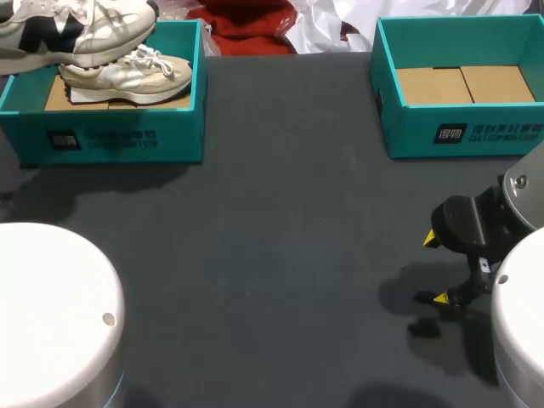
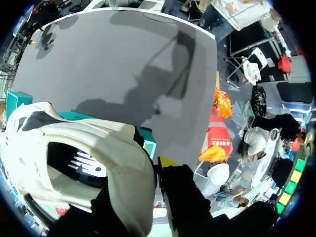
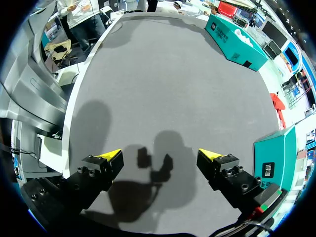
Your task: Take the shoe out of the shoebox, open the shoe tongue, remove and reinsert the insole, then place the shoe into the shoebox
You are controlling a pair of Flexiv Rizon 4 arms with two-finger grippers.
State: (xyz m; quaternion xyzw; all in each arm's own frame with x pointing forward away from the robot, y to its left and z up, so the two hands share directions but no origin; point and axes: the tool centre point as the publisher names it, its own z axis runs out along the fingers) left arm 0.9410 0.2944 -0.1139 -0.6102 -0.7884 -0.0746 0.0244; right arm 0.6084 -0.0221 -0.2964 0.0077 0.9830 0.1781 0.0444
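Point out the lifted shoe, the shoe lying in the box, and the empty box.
lifted shoe (image 1: 93, 30): head view, its white side panel.
shoe in the box (image 1: 127, 76): head view, middle of its side.
empty box (image 1: 408, 127): head view, its front wall.

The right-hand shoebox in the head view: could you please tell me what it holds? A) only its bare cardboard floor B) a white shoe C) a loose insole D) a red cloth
A: the right-hand shoebox shows only brown cardboard flaps inside, while a white shoe lies in the left shoebox.
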